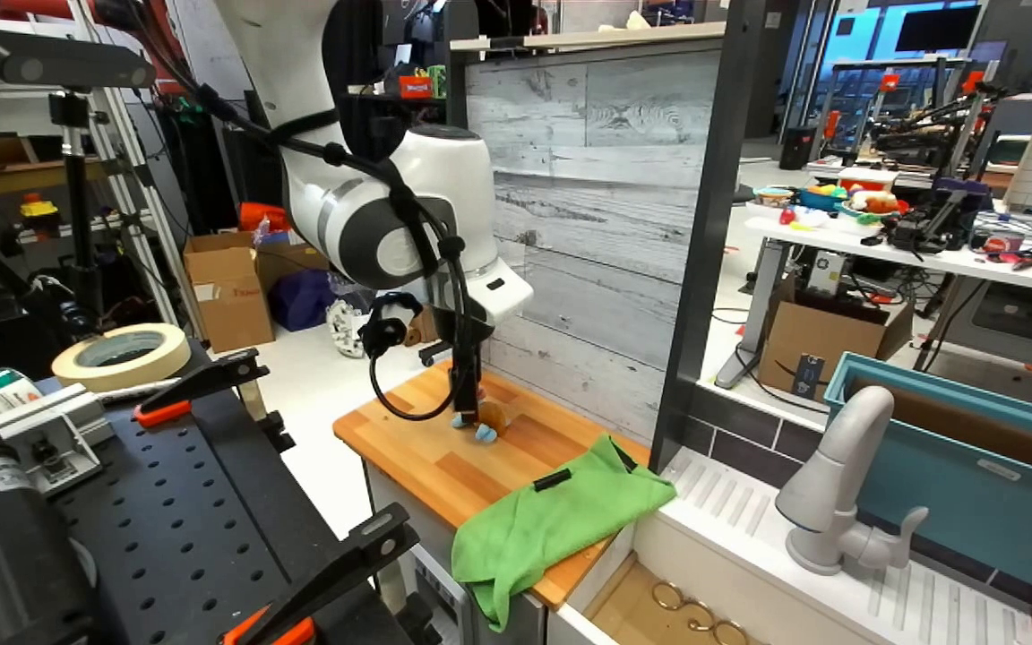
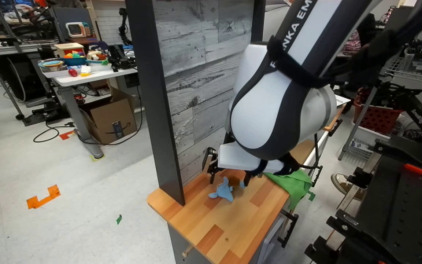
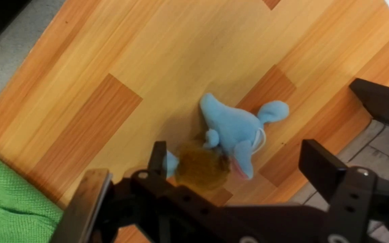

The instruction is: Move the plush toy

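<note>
The plush toy [image 3: 235, 126] lies on the wooden counter [image 3: 181, 44]. It has a light blue body, a blue ear with a pink inside, a white loop tag and a fuzzy brown part. It also shows in both exterior views, beside the fingers in an exterior view [image 1: 492, 418] and below them in an exterior view [image 2: 224, 190]. My gripper [image 3: 236, 158] is open above the toy, fingers pointing down. In the wrist view the left finger overlaps a blue part of the toy beside the brown part; I cannot tell whether it touches. The right finger is apart from the toy.
A green cloth [image 1: 561, 511] lies over the counter's end, near the sink with its grey faucet [image 1: 838, 484]. A grey wood-look wall panel [image 1: 597, 197] stands along the counter's edge, with a dark post [image 2: 159, 110] at its end. A black perforated table [image 1: 176, 511] stands nearby.
</note>
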`<state>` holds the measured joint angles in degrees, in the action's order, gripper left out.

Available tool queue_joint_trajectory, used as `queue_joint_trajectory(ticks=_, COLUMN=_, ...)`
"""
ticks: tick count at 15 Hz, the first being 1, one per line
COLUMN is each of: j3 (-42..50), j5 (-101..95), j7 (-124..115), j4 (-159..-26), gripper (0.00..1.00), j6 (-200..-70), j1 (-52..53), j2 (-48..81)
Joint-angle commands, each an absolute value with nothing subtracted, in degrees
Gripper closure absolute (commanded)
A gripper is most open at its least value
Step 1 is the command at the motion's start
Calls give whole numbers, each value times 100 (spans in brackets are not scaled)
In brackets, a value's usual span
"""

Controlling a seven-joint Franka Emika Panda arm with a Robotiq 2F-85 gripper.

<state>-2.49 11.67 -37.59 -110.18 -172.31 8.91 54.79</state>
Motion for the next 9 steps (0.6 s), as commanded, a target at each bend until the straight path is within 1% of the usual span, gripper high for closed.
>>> queue_joint_trajectory(ticks=1, j3=186, j5=1370, j7=-3790, j4=-10580, gripper=0, j6=-16987, j1=1389, j2=5758)
queue_joint_trajectory(ticks=7, j3=697, j5=1274, j7=-4001, j4=-10239, gripper=0, j6=-16707, j1=1832, j2=6088)
queue_joint_trajectory(ticks=8, j3=754, j5=1259, j7=-4023, j4=-10197, gripper=25, j6=-16672, j1=1876, j2=6132)
queue_joint_trajectory(ticks=9, j3=813, j5=1234, j7=-4036, j4=-10149, gripper=28, j6=-16617, j1=1924, j2=6173)
